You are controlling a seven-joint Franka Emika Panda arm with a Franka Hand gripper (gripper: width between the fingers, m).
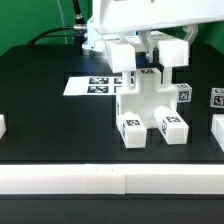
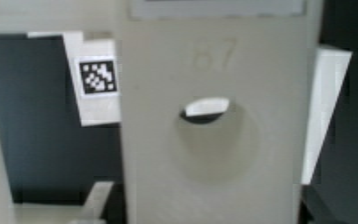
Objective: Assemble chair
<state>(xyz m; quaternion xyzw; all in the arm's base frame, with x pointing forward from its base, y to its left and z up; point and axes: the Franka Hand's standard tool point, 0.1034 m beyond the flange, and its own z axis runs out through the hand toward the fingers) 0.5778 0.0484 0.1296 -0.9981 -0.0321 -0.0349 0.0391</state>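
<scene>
The chair (image 1: pixel 146 100) is a blocky white structure standing in the middle of the black table, with tag stickers on its two front feet (image 1: pixel 131 128) and on its side. My gripper (image 1: pixel 152 48) hangs over its top, around the right one of two white blocks, the bars of a separate white piece held over the chair. In the wrist view that bar (image 2: pixel 211 140) fills the frame very close up, with an oval hole (image 2: pixel 206 107) and an embossed number. The jaws flank its edges and look shut on it.
The marker board (image 1: pixel 92 85) lies flat behind the chair, towards the exterior view's left; a tag on the chair's top shows in the wrist view (image 2: pixel 98 77). Loose white tagged pieces (image 1: pixel 217 98) sit at the right edge, another (image 1: pixel 2 125) at the left. A white rail (image 1: pixel 110 180) runs along the front.
</scene>
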